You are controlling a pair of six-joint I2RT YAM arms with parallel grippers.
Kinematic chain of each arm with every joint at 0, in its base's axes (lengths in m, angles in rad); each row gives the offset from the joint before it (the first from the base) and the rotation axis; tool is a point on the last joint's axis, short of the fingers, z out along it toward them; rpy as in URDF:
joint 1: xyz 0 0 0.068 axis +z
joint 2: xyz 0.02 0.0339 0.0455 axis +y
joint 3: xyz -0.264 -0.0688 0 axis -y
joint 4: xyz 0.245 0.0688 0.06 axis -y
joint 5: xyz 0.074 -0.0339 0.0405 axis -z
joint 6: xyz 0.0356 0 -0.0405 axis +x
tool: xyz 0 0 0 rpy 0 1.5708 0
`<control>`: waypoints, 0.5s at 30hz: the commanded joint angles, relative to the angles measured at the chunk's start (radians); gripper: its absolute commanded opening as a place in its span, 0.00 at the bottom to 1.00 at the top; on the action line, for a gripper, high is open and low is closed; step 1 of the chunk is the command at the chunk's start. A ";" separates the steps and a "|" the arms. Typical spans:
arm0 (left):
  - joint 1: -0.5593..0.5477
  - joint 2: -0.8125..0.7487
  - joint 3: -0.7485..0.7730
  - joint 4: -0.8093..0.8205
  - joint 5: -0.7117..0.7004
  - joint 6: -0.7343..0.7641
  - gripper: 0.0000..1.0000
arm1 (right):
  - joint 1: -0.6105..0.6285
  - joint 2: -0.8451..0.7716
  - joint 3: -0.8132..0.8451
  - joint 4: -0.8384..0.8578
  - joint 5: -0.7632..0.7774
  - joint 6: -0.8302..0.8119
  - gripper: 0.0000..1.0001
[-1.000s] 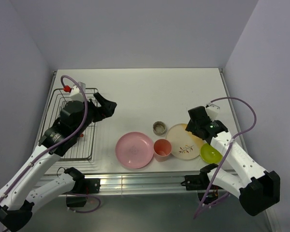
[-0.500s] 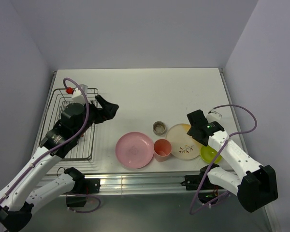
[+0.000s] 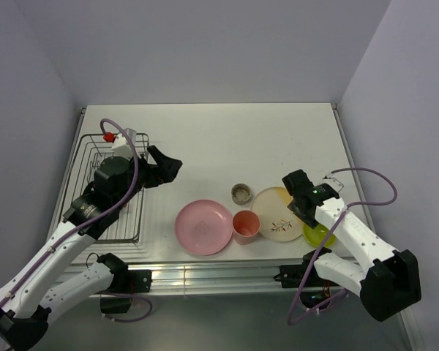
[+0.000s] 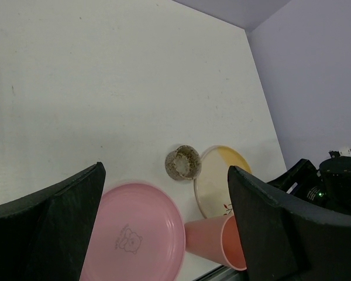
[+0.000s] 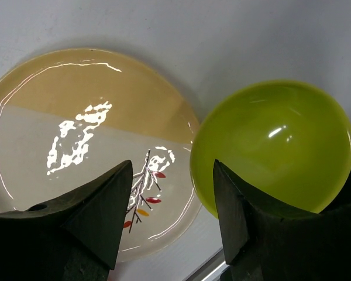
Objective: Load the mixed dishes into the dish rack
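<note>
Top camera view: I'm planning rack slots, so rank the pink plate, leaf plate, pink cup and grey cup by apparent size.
1. pink plate
2. leaf plate, nearly equal, partly covered
3. pink cup
4. grey cup

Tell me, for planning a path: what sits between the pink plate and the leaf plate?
The salmon-pink cup, clearest in the top view.

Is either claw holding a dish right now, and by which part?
Nothing is held. The left gripper is open and empty; the right gripper is open over the cream-and-orange plate and lime-green bowl, gripping neither.
</note>
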 commanded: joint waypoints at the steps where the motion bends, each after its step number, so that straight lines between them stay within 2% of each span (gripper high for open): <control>1: -0.002 0.000 -0.005 0.045 0.023 0.027 0.92 | 0.009 -0.008 -0.016 -0.023 0.005 0.065 0.64; 13: -0.002 -0.006 -0.006 0.027 0.017 0.045 0.93 | 0.009 0.077 -0.085 0.063 -0.002 0.103 0.52; 15: -0.002 -0.006 -0.011 0.027 0.015 0.047 0.93 | 0.009 0.078 -0.093 0.077 0.001 0.099 0.45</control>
